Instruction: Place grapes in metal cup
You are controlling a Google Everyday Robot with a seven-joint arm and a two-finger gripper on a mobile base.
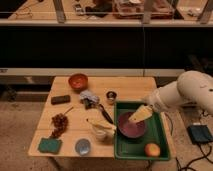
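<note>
The grapes, a dark reddish-purple bunch, lie on the left part of the wooden table. The metal cup, small and shiny, stands upright near the table's middle back. My white arm reaches in from the right. Its pale yellowish gripper hangs open over the purple bowl in the green tray, with nothing in it. The gripper is well right of the grapes and a little right of and nearer than the cup.
An orange bowl sits at the back left and a black block at the left edge. A bluish bundle, a white cup, a green sponge and a grey disc share the table. A round orange-red fruit lies in the tray.
</note>
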